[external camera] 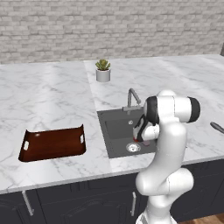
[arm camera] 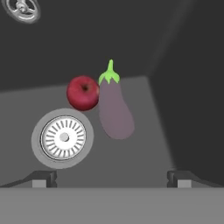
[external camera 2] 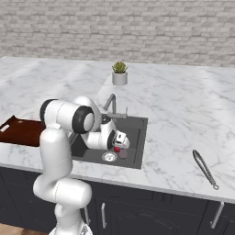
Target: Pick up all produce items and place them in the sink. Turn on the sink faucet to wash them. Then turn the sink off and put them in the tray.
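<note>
A round red fruit point(arm camera: 83, 92) and a purple vegetable with a green tip point(arm camera: 114, 113) lie side by side, touching, on the floor of the dark grey sink point(external camera: 114, 130) next to its silver drain point(arm camera: 63, 138). My gripper point(arm camera: 111, 179) hangs open just above them inside the basin, with nothing between its fingers. From the base it is low in the sink point(external camera 2: 137, 131), gripper point(external camera 2: 120, 147) over the red fruit point(external camera 2: 117, 149). The gooseneck faucet point(external camera: 132, 99) stands at the sink's back edge. The wooden tray point(external camera: 54, 143) sits on the counter left of the sink.
A potted green succulent point(external camera: 103, 70) stands behind the sink near the brick wall. A dark metal utensil point(external camera 2: 205, 169) lies on the marble counter to the right. The sink's walls close in around the gripper.
</note>
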